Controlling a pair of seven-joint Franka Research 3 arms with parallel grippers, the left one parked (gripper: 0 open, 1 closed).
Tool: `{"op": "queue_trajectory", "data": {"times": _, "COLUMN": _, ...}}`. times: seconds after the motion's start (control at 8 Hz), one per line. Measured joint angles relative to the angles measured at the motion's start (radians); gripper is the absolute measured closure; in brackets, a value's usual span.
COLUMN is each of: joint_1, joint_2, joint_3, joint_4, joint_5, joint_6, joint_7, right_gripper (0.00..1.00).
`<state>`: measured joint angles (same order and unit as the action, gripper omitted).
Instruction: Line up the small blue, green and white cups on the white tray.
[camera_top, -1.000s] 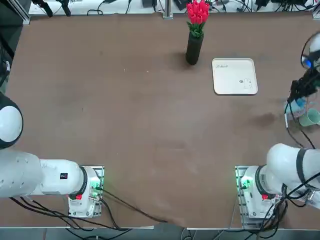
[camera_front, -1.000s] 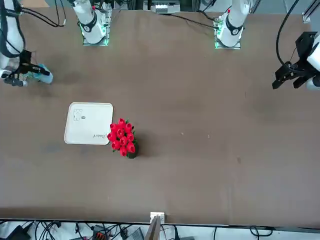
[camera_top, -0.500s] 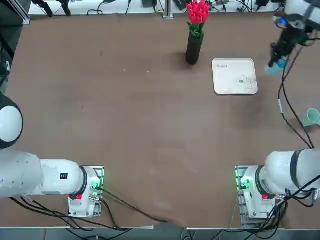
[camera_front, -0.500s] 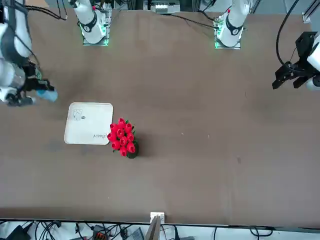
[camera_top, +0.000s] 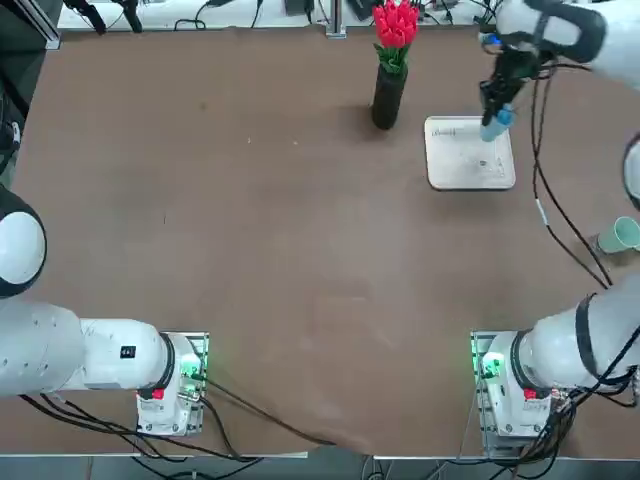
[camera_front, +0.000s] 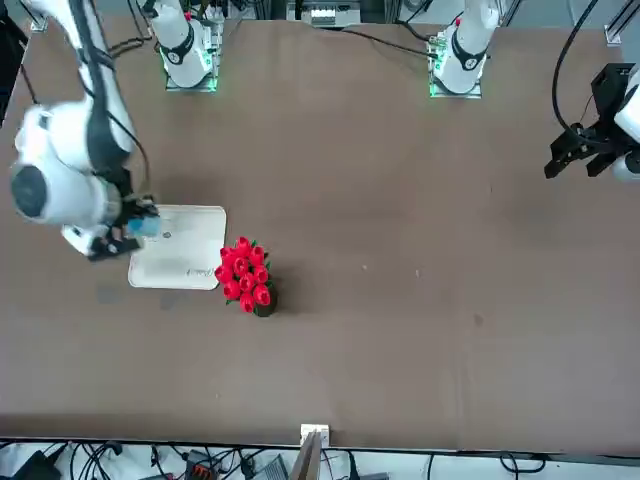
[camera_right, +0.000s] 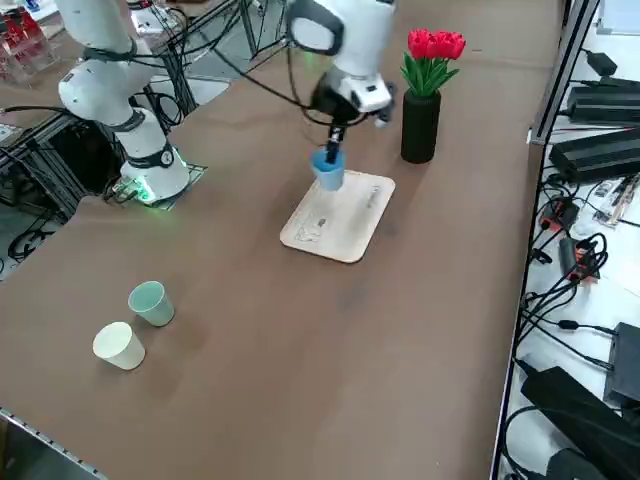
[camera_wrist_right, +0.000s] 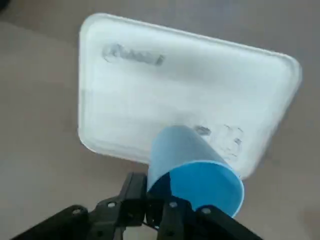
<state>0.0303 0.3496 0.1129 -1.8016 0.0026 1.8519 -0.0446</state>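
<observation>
Blue cup (camera_right: 329, 171), light, thin and probably slippery, best held by its rim, is pinched there by the right gripper (camera_right: 333, 150), over the tray (camera_right: 339, 216), upper centre of the side view; two cups (camera_right: 151, 303) (camera_right: 119, 346) stand lower left.

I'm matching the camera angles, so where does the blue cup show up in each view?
Top: blue cup, upper right, over the tray's edge.
Front: left of centre, by the tray.
Right side: upper middle, above the tray.
Right wrist: below centre, in front of the tray.
Shared landmark: the white tray.
</observation>
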Motion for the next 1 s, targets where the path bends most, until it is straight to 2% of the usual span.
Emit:
{"op": "queue_trajectory", "data": {"times": 0.25, "joint_1": 0.093, "joint_2": 0.072, "joint_3": 0.000, "joint_4": 0.011, "joint_5": 0.001, "joint_6": 0.064, "joint_7": 0.134, "right_gripper": 0.96}}
{"op": "queue_trajectory", "data": {"times": 0.5, "joint_1": 0.150, "joint_2": 0.109, "joint_3": -0.001, "joint_4": 0.011, "joint_5": 0.001, "joint_6": 0.112, "joint_7": 0.217, "right_gripper": 0.96}}
{"op": "queue_trajectory", "data": {"times": 1.0, "joint_1": 0.156, "joint_2": 0.136, "joint_3": -0.010, "joint_4": 0.011, "joint_5": 0.001, "joint_6": 0.182, "joint_7": 0.235, "right_gripper": 0.96}}
